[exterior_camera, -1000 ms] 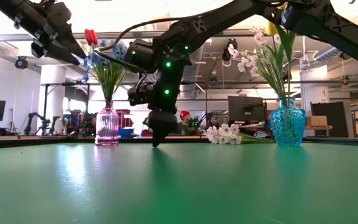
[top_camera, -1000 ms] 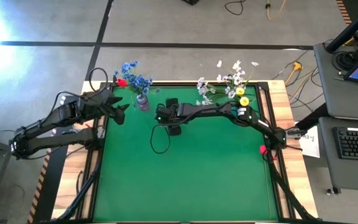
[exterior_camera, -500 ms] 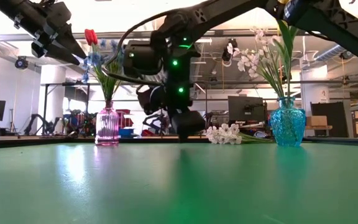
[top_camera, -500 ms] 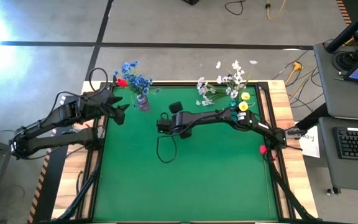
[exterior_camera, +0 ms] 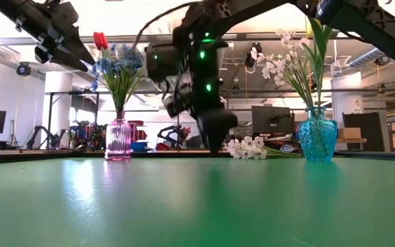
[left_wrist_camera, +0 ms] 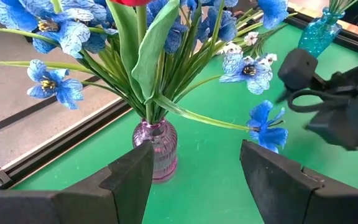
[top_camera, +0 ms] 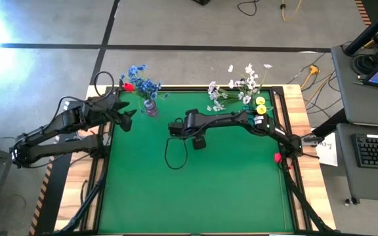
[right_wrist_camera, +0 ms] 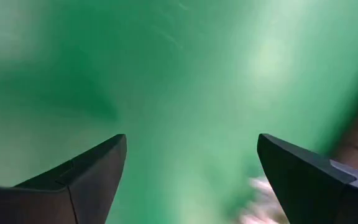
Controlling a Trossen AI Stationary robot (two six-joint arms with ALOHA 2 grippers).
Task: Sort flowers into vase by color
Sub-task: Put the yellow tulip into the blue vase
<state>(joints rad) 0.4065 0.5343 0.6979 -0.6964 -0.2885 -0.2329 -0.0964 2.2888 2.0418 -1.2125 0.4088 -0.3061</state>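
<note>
The right gripper (top_camera: 200, 141) hangs low over the middle of the green table (top_camera: 195, 196), its fingers spread wide apart and holding nothing. Its arm reaches in from the right edge. The left gripper (top_camera: 128, 118) waits near the table's left rear corner, fingers apart and empty, facing a pink vase (left_wrist_camera: 156, 150). That vase stands at the back left and holds blue flowers (left_wrist_camera: 253, 67) and a red tulip (exterior_camera: 100, 40). At the back right, a blue vase (exterior_camera: 317, 134) holds white blossoms (exterior_camera: 269, 63) and a yellow tulip (top_camera: 259, 101). One spray of white flowers (exterior_camera: 247, 147) lies flat on the table just beside the blue vase.
</note>
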